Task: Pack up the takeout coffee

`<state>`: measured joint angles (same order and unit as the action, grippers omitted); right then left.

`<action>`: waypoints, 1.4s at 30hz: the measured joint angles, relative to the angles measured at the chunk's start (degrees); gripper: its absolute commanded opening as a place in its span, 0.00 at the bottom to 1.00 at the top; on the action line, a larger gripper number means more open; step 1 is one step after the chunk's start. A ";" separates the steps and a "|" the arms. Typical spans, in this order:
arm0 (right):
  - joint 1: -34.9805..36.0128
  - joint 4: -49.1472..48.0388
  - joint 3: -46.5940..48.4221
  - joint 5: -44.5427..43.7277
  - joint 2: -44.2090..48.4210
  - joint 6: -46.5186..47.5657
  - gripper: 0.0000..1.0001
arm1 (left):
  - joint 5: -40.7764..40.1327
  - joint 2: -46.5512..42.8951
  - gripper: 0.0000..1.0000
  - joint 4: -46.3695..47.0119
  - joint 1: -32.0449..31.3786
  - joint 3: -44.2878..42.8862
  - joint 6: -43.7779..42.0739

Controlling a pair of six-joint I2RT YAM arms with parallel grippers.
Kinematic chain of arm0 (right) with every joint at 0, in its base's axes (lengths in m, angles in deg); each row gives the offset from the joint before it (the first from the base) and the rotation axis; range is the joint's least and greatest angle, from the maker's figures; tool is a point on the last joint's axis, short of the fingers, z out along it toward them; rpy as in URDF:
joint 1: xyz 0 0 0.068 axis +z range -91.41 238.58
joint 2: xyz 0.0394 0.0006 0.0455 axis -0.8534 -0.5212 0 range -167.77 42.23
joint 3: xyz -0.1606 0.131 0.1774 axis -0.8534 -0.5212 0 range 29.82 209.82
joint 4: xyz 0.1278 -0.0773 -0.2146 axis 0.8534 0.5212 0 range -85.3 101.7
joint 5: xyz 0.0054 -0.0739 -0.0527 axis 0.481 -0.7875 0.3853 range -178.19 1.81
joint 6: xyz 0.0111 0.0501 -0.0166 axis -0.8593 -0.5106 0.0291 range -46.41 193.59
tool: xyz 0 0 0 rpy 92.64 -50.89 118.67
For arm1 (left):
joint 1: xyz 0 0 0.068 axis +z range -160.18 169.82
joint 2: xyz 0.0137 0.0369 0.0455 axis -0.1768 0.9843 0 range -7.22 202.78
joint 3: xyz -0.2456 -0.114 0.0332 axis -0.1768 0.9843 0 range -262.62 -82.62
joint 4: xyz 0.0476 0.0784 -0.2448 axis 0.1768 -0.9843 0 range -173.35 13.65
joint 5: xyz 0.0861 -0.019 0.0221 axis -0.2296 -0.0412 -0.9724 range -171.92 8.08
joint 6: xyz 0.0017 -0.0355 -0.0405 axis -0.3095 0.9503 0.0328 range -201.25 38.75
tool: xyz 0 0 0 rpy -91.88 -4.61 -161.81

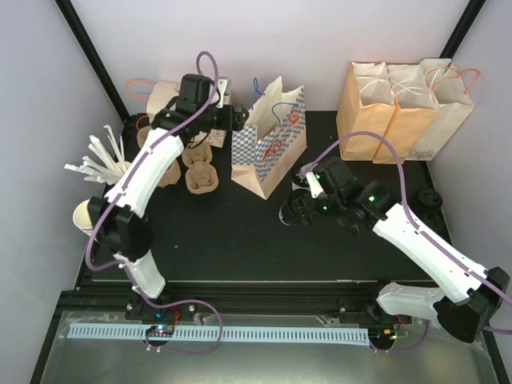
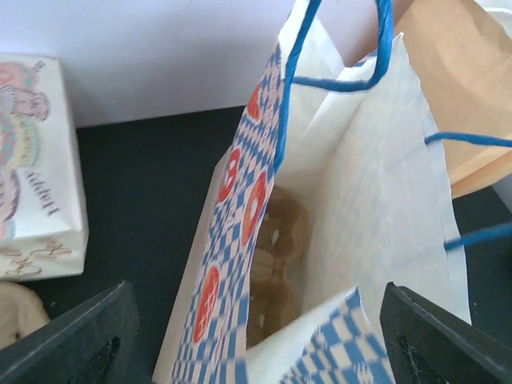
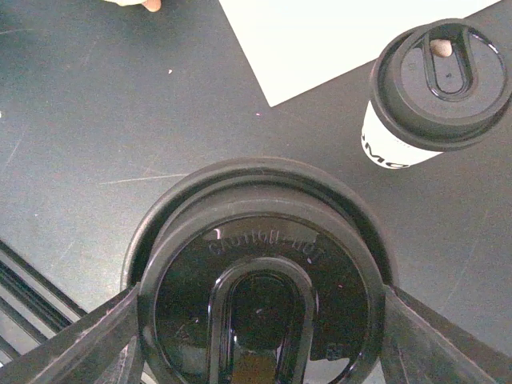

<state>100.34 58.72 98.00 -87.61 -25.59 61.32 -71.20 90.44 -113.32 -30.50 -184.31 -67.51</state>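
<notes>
Black tabletop (image 3: 96, 120) is lying beneath my right pincer (image 3: 256, 336), jaws apart, flanking a lidded cup (image 3: 256, 280). I'm centring before squeezing gently, avoiding popping its lid.

A blue-and-white checked paper bag (image 1: 268, 144) stands open on the black table (image 1: 216, 232) — a brown cup carrier (image 2: 276, 280) lies inside it. Three tan paper bags (image 1: 404, 112) stand at the back right. More carriers (image 1: 200, 172), white paper-wrapped straws and a printed box (image 2: 36, 168) sit at left.

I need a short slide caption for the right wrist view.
Right gripper straddles a black-lidded coffee cup; a second lidded cup stands beyond.
</notes>
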 measured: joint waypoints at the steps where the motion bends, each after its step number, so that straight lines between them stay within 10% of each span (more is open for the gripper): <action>1: 0.00 0.00 -0.17 0.11 0.72 0.00 0.73 | 0.57 2.03 0.80 -0.46 0.00 -2.43 -0.31; 12: 0.00 0.17 0.85 -0.04 6.36 0.26 0.70 | 6.08 16.46 0.52 -10.03 0.00 -18.32 -3.82; 18: 0.00 0.11 4.81 -0.55 9.18 0.85 0.70 | 6.36 16.46 0.03 -13.64 0.00 -19.45 -5.57; 30: 0.00 2.25 11.56 -2.84 9.77 1.66 0.66 | 4.35 8.39 0.02 -20.35 0.00 -16.59 -7.69; 42: 0.00 4.59 20.79 -3.45 8.94 1.92 0.65 | 6.21 -12.04 0.01 -18.27 0.00 10.21 -5.29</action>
<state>100.34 63.31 118.79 -91.07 -16.65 63.24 -64.99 78.40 -131.60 -30.50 -174.10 -72.80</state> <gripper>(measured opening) 0.747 0.022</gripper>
